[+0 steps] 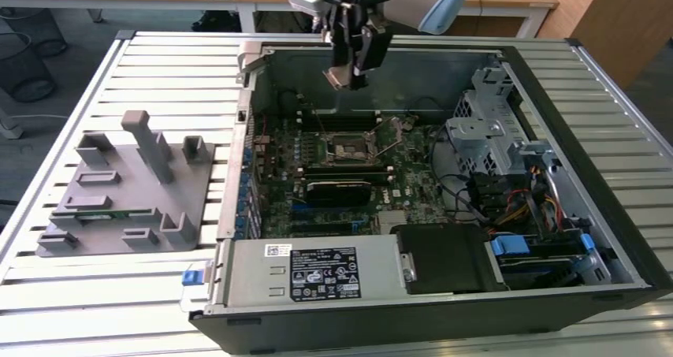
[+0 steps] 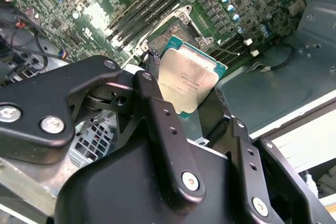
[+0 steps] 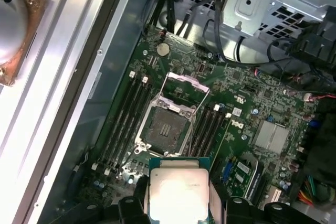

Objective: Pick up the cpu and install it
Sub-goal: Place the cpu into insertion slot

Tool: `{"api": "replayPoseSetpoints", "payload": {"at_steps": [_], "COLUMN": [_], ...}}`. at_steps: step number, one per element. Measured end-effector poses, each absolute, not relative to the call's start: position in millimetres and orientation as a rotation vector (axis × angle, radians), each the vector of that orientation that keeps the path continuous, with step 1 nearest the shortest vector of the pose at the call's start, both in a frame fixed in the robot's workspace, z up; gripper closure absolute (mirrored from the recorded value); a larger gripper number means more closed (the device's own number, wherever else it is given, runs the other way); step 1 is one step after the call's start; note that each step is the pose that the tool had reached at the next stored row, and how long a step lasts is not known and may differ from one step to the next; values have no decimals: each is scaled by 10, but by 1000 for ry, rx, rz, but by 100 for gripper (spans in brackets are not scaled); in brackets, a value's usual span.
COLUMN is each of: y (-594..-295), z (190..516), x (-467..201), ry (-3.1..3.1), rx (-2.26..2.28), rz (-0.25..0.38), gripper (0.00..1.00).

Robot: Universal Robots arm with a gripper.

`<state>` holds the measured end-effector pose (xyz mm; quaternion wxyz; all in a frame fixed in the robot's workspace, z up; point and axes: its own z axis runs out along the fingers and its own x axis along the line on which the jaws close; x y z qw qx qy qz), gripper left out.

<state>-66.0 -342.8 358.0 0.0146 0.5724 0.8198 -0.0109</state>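
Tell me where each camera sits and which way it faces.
Exterior view: off the arm, raised, looking down into the open computer case; shows the arm's end and the tool gripping the cpu.
First wrist view: on the arm, looking down at the motherboard and open socket; tool fingers flank the cpu.
Second wrist view: on the arm, looking along the black tool linkage toward the cpu.
Shared: both wrist views show the cpu with the socket beyond.
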Motion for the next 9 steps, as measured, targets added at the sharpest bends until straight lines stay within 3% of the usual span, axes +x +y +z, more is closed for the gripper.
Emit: {"api": "replayPoseSetpoints", "payload": {"at_steps": [9], "y": [-3422], "z": [3560], "x": [-660], "ry": [2511], "rx": [1839], "rz": [-35], "gripper": [46]}}
